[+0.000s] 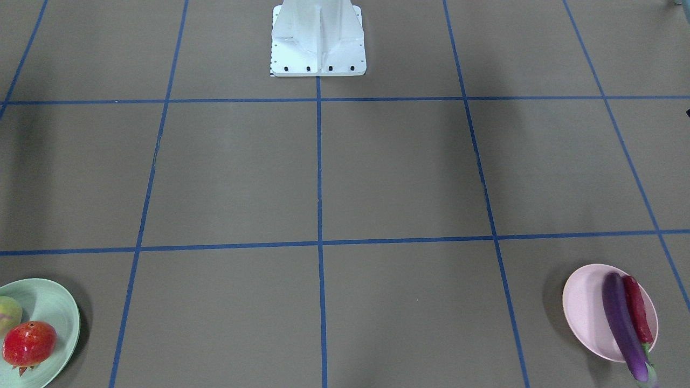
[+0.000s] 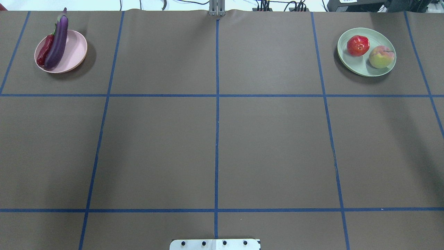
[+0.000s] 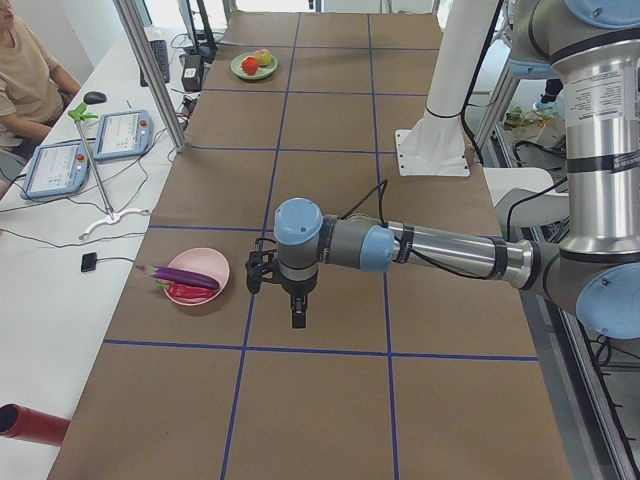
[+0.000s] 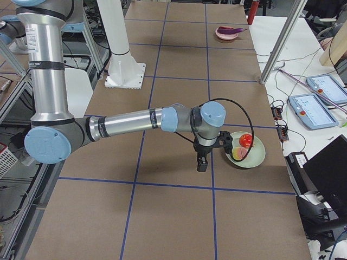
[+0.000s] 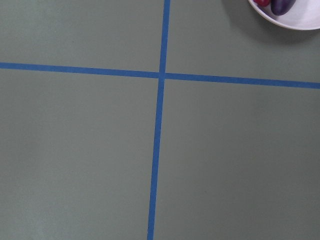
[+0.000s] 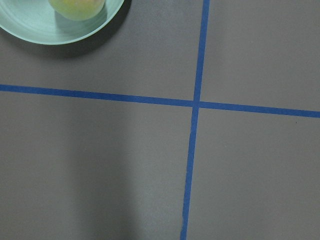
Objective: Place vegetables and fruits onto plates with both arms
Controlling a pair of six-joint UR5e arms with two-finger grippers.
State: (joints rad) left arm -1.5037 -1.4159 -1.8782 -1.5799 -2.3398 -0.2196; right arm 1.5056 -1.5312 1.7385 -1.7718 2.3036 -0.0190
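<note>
The purple eggplant (image 2: pixel 59 40) and the red chili (image 2: pixel 45 50) lie side by side on the pink plate (image 2: pixel 76 48), at the table's far left; the eggplant's cap overhangs the rim. The pomegranate (image 2: pixel 358 45) and the peach (image 2: pixel 381 57) sit on the mint green plate (image 2: pixel 378 36) at the far right. My left gripper (image 3: pixel 297 310) hangs above the table beside the pink plate (image 3: pixel 205 262). My right gripper (image 4: pixel 201 162) hangs beside the green plate (image 4: pixel 255 154). Neither holds anything that I can see; I cannot tell whether they are open or shut.
The white base block (image 1: pixel 318 43) stands at the robot's edge of the table. Blue tape lines (image 2: pixel 216 104) cross the brown tabletop. An operator (image 3: pixel 25 80), tablets (image 3: pixel 120 133) and metal posts (image 3: pixel 150 70) are along the far side.
</note>
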